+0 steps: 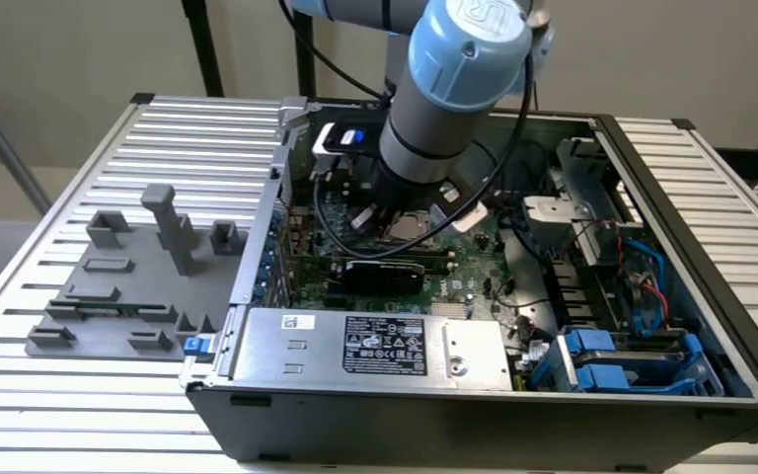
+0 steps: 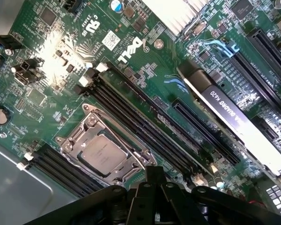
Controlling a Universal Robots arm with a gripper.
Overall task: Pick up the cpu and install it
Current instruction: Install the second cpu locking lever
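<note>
In the exterior view, the Universal Robots arm (image 1: pixel 452 79) reached down from twelve o'clock into an open desktop computer case (image 1: pixel 485 415) lying on its side on a slatted aluminium table (image 1: pixel 37 395). Its wrist hung just above the middle of the green motherboard (image 1: pixel 465 267). The gripper (image 2: pixel 152 197) appeared in the wrist view as a dark block with black housings either side; it was shut, and nothing could be seen in its hold.

The cpu (image 2: pixel 104 153) lay flat inside the socket frame (image 2: pixel 103 143) on the motherboard, silvery top up, with the metal frame around its edges. In the wrist view it sat at about ten o'clock from the gripper body, near it but apart. In the exterior view the socket (image 1: pixel 413 227) showed directly below the arm's wrist, partly covered by it.

Long black memory slots (image 2: pixel 145 126) ran beside the socket, and another pair lay on its opposite side. A graphics card (image 2: pixel 239 129) with a white-lettered label stood in an expansion slot further off. A silver power supply (image 1: pixel 372 346) lay at six o'clock of the case, blue drive caddies (image 1: pixel 616 360) at about five o'clock. A grey fixture block (image 1: pixel 129 286) with upright posts rested on the table at nine o'clock from the case.
</note>
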